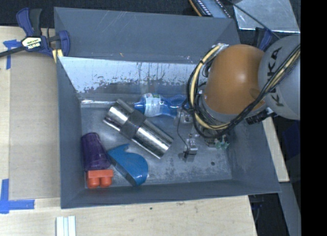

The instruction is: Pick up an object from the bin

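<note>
My gripper (190,150) reaches down under the arm's orange cover to the bin floor, right of centre. Just left of it lies a shiny silver cylinder with a dark band (137,128), set diagonally, its lower end a short way from the gripper. Behind the gripper, near the back wall, lies a blue bottle with a white label (156,105). Nothing shows in the gripper.
A blue flat curved piece (130,164) lies near the front wall. A purple cup and a separate orange-red block rest in the front left corner. Bare bin floor lies to the right of and in front of the gripper.
</note>
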Controlling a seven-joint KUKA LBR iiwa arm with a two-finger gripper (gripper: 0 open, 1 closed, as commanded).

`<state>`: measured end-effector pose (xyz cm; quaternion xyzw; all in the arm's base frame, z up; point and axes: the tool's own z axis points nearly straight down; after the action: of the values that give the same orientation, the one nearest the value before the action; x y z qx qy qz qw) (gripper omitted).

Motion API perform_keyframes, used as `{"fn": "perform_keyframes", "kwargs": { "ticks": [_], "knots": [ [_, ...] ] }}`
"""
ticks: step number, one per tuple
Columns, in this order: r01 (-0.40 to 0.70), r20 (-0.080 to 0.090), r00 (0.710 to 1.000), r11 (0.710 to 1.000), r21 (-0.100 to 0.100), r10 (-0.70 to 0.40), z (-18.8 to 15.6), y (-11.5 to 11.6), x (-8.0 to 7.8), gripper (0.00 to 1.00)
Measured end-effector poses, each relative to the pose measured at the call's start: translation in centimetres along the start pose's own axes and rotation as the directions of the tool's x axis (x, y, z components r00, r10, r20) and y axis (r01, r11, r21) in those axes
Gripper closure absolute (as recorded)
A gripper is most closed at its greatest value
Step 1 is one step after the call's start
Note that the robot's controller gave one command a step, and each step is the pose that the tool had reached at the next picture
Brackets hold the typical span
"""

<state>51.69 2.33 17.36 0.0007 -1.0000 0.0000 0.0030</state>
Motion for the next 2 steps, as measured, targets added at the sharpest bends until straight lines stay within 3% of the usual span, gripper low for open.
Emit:
{"fn": "perform_keyframes", "kwargs": {
  "ticks": [1, 2],
  "knots": [
    [-0.001, 0.009, 1.0, 1.0, 0.0, 0.001, -0.5, 0.0, -0.2, 0.0],
    [-0.136, 0.003, 0.991, 0.991, 0.0, 0.136, 10.3, 7.0, -3.1, 0.0]
  ]
}}
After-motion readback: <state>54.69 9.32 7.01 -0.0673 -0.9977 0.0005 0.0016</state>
